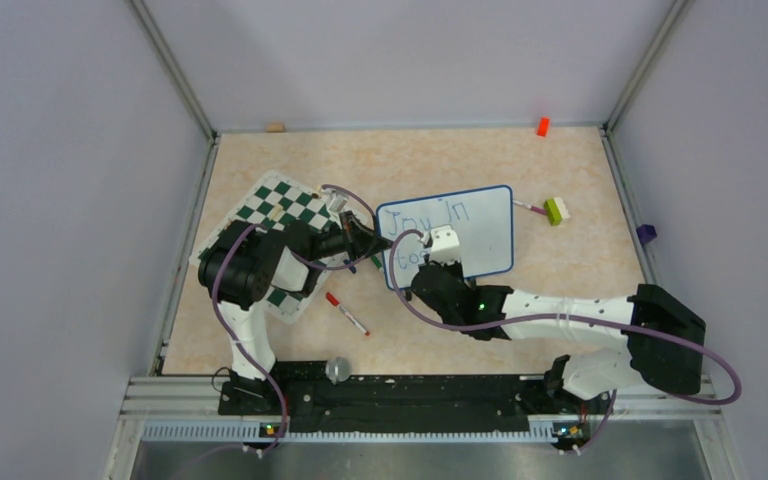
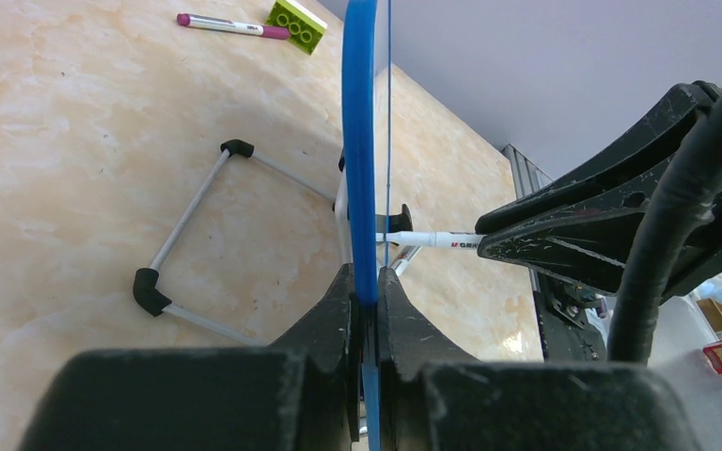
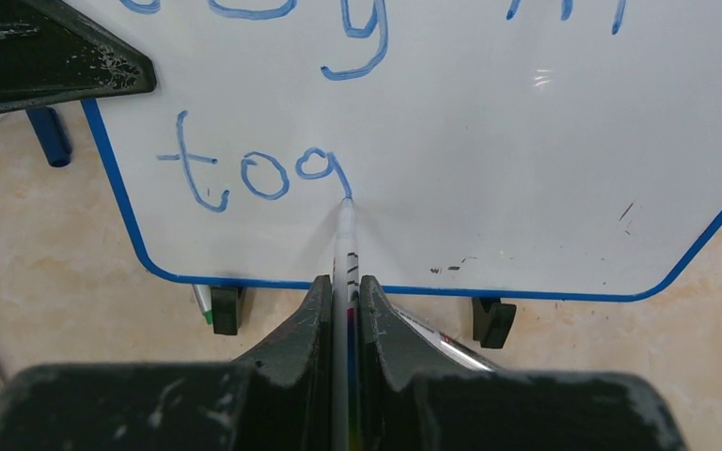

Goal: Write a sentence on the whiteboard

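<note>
My right gripper (image 3: 343,282) is squeezed shut on a white marker (image 3: 345,235), its barrel running out between the fingers toward twelve o'clock. The tip touches the whiteboard (image 3: 526,141) at the tail of the last blue letter. The sentence (image 3: 254,174) reads "tog" on its lower line, under "Joy in". Two of the board's black feet rest on the table just below its blue frame.

My left gripper (image 2: 365,282) is pinched closed on that frame, at the board's nine o'clock edge. The board stands near the middle of the table.

Seen from above, a red-capped marker (image 1: 346,313) lies at the board's seven o'clock. The chess mat (image 1: 282,205) lies at nine o'clock, partly under my left arm. A green brick (image 1: 557,210) and a purple-capped pen (image 1: 528,207) sit together at three o'clock. An orange block (image 1: 542,126) sits at one o'clock, by the back wall.
</note>
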Robot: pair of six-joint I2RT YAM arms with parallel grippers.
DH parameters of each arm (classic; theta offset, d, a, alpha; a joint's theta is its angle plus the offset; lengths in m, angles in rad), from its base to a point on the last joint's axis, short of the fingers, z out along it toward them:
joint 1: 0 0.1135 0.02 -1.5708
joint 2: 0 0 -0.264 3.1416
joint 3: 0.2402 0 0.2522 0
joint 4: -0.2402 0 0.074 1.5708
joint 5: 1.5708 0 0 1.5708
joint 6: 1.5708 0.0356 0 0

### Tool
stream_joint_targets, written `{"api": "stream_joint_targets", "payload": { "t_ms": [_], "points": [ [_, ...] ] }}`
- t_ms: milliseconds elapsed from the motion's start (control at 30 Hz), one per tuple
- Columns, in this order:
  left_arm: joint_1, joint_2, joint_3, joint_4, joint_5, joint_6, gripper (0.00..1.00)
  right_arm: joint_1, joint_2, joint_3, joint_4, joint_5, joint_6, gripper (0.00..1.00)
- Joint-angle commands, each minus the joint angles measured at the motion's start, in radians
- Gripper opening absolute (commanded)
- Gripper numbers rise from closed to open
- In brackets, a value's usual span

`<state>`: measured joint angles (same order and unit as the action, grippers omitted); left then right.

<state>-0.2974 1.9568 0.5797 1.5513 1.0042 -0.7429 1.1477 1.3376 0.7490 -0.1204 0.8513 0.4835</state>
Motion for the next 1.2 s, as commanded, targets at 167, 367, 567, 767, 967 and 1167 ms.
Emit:
{"api": "stream_joint_targets", "payload": {
  "t_ms": [167, 367, 567, 767, 967, 1167],
  "points": [
    [-0.006, 0.017, -0.003, 0.069, 0.036, 0.108, 0.00, -0.013, 0.071, 0.061, -0.046, -0.049, 0.019, 0.00],
    [-0.007, 0.018, -0.003, 0.069, 0.035, 0.108, 0.00, 0.004, 0.087, 0.065, -0.017, -0.061, -0.007, 0.00],
    [-0.007, 0.019, -0.002, 0.069, 0.033, 0.107, 0.00, 0.019, 0.036, 0.016, 0.073, -0.052, -0.054, 0.00],
    [-0.008, 0.021, -0.002, 0.069, 0.036, 0.108, 0.00, 0.033, -0.064, -0.064, 0.167, -0.046, -0.076, 0.00],
    [-0.007, 0.019, -0.002, 0.069, 0.036, 0.110, 0.00, 0.052, -0.168, -0.148, 0.225, -0.017, -0.085, 0.00],
    [-0.008, 0.019, -0.002, 0.069, 0.036, 0.110, 0.00, 0.052, -0.223, -0.179, 0.243, 0.054, -0.074, 0.00]
  ]
}}
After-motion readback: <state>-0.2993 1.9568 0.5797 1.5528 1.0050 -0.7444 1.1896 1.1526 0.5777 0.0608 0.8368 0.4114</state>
